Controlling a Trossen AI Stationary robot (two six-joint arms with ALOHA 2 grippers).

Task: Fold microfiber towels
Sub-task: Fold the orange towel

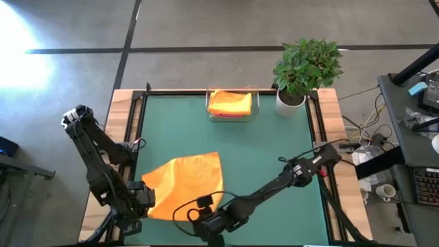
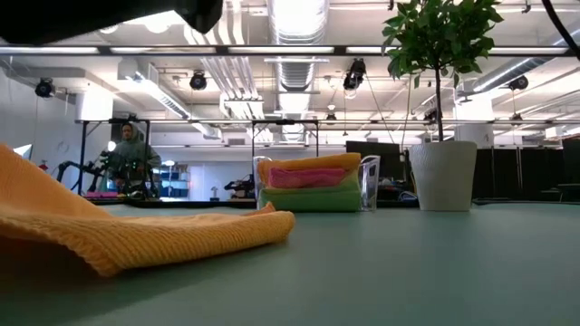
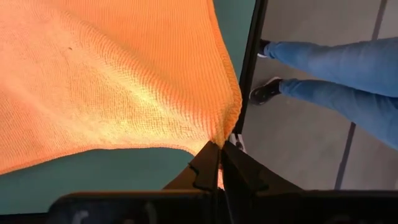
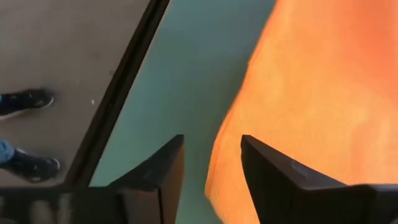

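Risk first: orange towel (image 1: 186, 184) sits lower left of centre in the high view, one corner pinched in the left gripper (image 1: 140, 201), whose fingers are clenched on it right at the near table edge (left wrist view shows the corner caught between the tips (image 3: 214, 163)). Right gripper (image 1: 211, 221) has its fingers spread apart; the towel's edge (image 4: 230, 155) shows between them, not gripped.

What could go wrong:
- With only one corner held, any pull by the left arm would likely drag or bunch the cloth instead of folding it. Fold line would skew.
- Held corner is at the table's lip. If it slips, it could drop over the edge toward the floor.
- Right fingers could close on a double layer or miss the hem, since the edge lies slack and slightly raised (low view shows a rolled hem (image 2: 181, 243)).
- Both arms crowd the lower centre of the high view; wrists are near each other, so a crossing move risks a clash.

Room:
- Green mat (image 1: 274, 137) is bare across centre and right, plenty of space to lay out and fold.
- Clear tray (image 1: 255, 103) with stacked towels (image 1: 230, 103) sits top centre, plant (image 1: 305, 68) top right; both well apart from the working cloth.
- A person's legs (image 3: 336, 68) are beside the near edge, off the table.
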